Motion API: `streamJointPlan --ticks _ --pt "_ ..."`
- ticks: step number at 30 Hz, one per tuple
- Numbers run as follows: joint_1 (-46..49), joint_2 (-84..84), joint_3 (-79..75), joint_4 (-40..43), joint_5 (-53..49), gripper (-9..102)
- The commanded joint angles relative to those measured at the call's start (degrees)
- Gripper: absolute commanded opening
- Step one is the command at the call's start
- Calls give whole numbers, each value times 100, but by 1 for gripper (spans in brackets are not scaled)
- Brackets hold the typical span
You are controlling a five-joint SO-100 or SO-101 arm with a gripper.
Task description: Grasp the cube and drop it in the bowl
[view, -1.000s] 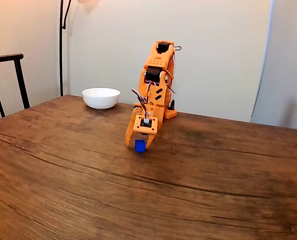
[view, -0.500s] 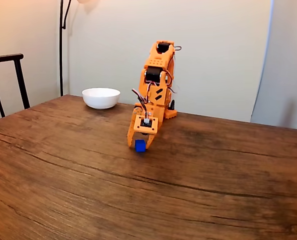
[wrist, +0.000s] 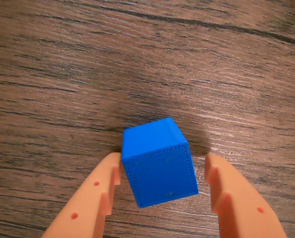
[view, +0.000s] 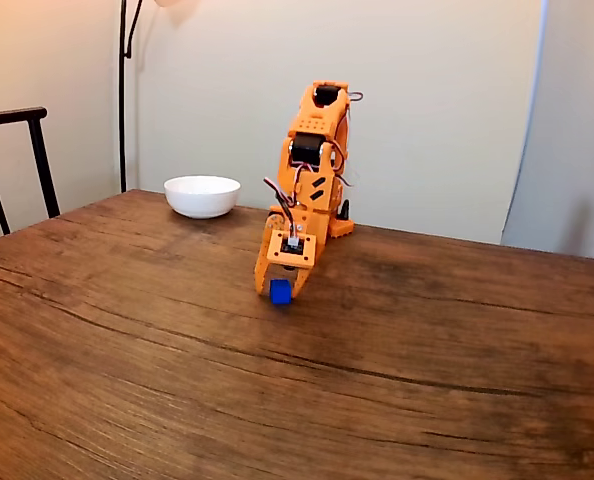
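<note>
The blue cube (wrist: 160, 168) rests on the wooden table, standing between the two orange fingers of my gripper (wrist: 162, 163). In the wrist view the left finger (wrist: 105, 188) touches the cube's side, while a narrow gap separates the right finger (wrist: 227, 193) from it. From the fixed view the orange arm leans down over the cube (view: 280, 291), with the gripper (view: 280, 289) at table level and open around it. The white bowl (view: 202, 195) sits at the table's far edge, to the left of the arm's base and well apart from the cube.
The wooden table (view: 177, 380) stretches wide and bare toward the camera. A dark chair back (view: 17, 160) stands past the table's left edge, and a thin black lamp pole (view: 123, 90) rises behind the bowl against the wall.
The fingers have drawn in slightly around the cube. The cube and the arm have stayed in place.
</note>
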Motion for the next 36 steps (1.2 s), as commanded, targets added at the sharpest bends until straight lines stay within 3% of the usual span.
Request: streamJointPlan --ticks 1,6,12,36 --pt "18 26 -193 -62 -35 22" --pt "0 26 -220 -62 -35 21" --pt "-26 26 -229 -62 -35 10" --pt "18 97 -193 -606 -26 9"
